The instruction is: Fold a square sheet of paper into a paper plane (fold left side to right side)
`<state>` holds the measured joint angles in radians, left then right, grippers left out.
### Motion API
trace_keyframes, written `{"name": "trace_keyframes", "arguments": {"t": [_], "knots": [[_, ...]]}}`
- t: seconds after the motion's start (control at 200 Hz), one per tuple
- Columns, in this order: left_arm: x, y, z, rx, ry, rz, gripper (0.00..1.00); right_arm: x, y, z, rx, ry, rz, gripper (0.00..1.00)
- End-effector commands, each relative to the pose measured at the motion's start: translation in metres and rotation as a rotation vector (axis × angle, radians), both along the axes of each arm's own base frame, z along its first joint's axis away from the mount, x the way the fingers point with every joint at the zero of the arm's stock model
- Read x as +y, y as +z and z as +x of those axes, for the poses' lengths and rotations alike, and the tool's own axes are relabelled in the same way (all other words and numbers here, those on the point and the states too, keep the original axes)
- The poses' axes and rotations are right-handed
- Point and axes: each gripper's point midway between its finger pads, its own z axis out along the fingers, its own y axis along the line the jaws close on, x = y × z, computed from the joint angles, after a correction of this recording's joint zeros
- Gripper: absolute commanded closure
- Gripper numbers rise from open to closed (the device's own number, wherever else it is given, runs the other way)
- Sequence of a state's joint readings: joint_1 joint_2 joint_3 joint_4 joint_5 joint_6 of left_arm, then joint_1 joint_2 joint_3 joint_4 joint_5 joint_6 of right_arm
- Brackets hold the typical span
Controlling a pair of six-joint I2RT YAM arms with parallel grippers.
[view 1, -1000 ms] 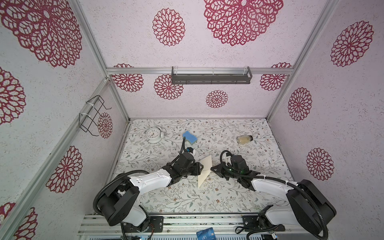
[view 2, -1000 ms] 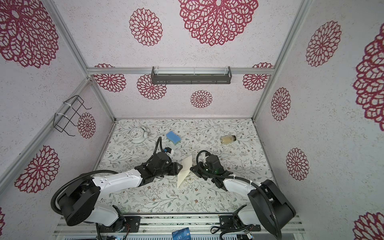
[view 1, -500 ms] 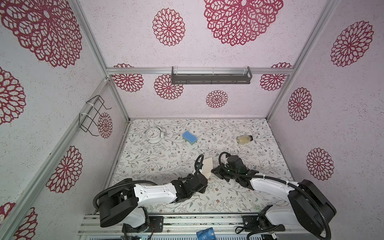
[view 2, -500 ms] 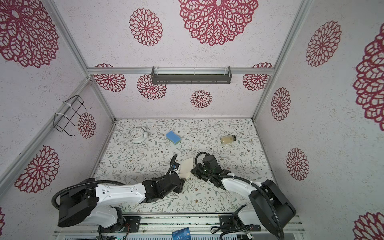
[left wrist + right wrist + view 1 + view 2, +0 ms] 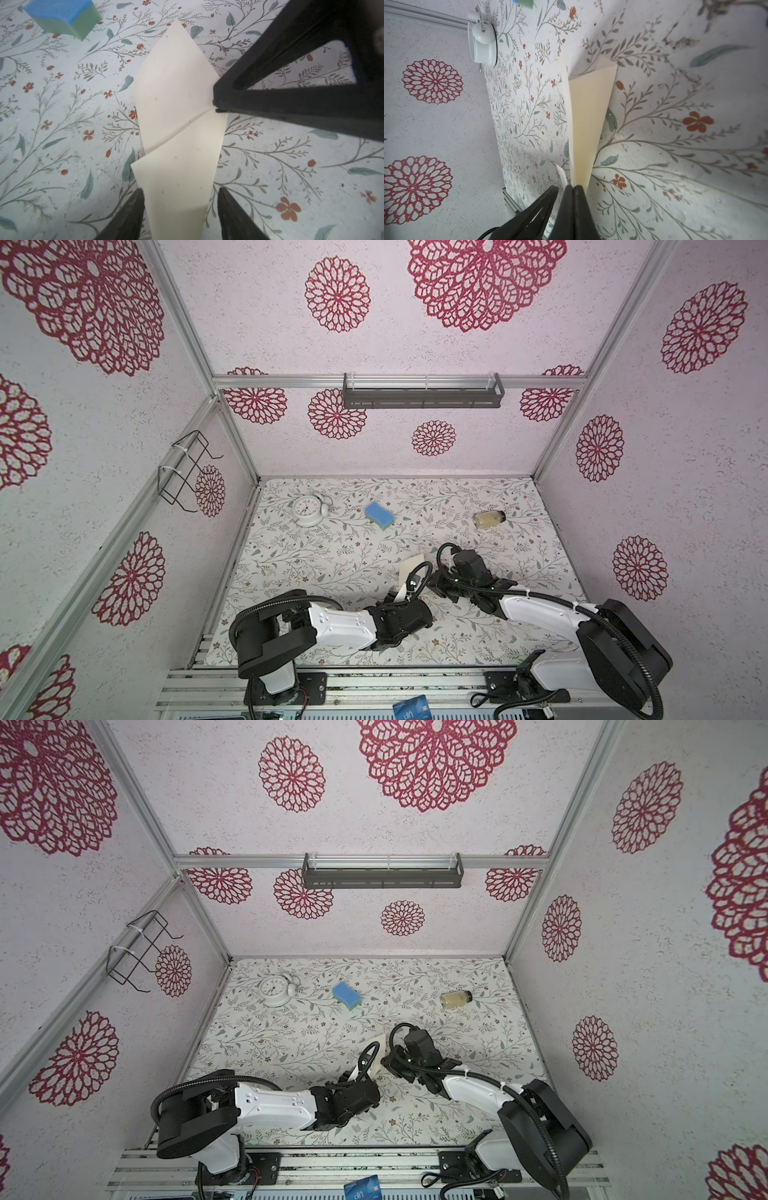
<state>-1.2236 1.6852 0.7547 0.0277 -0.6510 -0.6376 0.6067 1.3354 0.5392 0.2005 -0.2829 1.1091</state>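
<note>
- The right gripper (image 5: 574, 187) was clenched on the paper plane (image 5: 589, 116). In the right wrist view its two black jaws met on one edge of the cream paper with no gap.
- In the left wrist view, the tip of the right gripper (image 5: 216, 106) nipped the side edge about halfway along. A crease ran across the paper plane (image 5: 178, 99) from that spot.
- The left gripper (image 5: 179, 191) was released. Its jaws stood apart on either side of the paper's near end, with the paper between them and not pinched.
- The paper was folded to a narrow, pointed shape with layered flaps.
- In both top views the paper plane (image 5: 409, 570) (image 5: 374, 1048) sat between the two wrists, near the middle of the table (image 5: 332, 564), toward the front. I could not tell whether it touched the table.
- The blue sponge (image 5: 379, 515) lay well behind the paper, and the paper's far point aimed to the right of it.
- A white alarm clock (image 5: 306, 510) stood at the back left.
- A small jar (image 5: 489, 519) lay on its side at the back right.
</note>
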Motion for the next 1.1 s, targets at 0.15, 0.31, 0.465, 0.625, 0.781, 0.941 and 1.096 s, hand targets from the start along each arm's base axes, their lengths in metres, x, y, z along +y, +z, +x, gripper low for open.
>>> {"name": "trace_keyframes", "arguments": {"t": [0.15,0.31,0.465,0.625,0.781,0.941,1.096], "knots": [[-0.011,0.007,0.006,-0.05,0.003,-0.017,0.55,0.003,0.01,0.004,-0.02,-0.02,0.017,1.0],[-0.013,0.003,0.005,-0.044,-0.011,-0.01,0.66,0.004,0.011,0.004,-0.02,-0.022,0.024,1.0],[-0.015,0.001,0.004,-0.039,-0.029,-0.016,0.79,0.005,0.014,0.005,-0.022,-0.023,0.034,1.0],[-0.014,0.002,0.004,-0.024,-0.035,-0.075,0.92,-0.002,0.021,0.006,-0.041,-0.044,0.028,0.71],[-0.012,0.004,0.003,0.029,-0.048,-0.176,1.0,-0.023,0.028,0.006,-0.072,-0.083,0.001,0.51],[-0.015,0.005,-0.001,0.116,-0.076,-0.306,1.0,-0.049,0.021,-0.002,-0.094,-0.086,-0.09,0.49],[-0.02,0.007,-0.005,0.203,-0.104,-0.449,1.0,-0.063,0.014,-0.009,-0.131,-0.087,-0.128,0.64]]}}
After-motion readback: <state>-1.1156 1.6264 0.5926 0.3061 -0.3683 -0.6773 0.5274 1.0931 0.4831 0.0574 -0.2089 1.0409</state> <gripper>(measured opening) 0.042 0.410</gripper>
